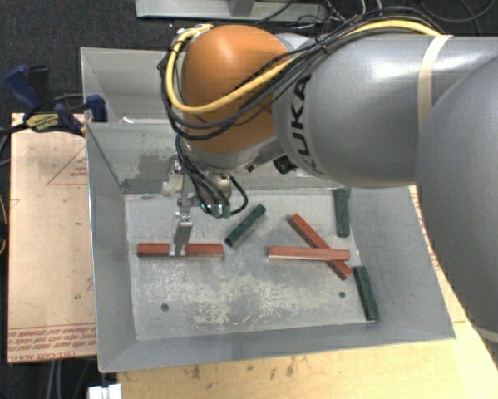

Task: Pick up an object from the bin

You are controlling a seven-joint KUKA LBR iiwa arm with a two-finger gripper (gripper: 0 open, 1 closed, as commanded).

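Currently hand is down at the red-brown bar, left of centre on the bin floor; can't tell if it's spread or pinching. Bar lies clear of the left wall, with a green bar near its right end.

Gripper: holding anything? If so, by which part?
Cannot be told. The gripper is down on the left red bar at about mid-length, but the bar lies flat on the bin floor and no closed grip on it is visible.
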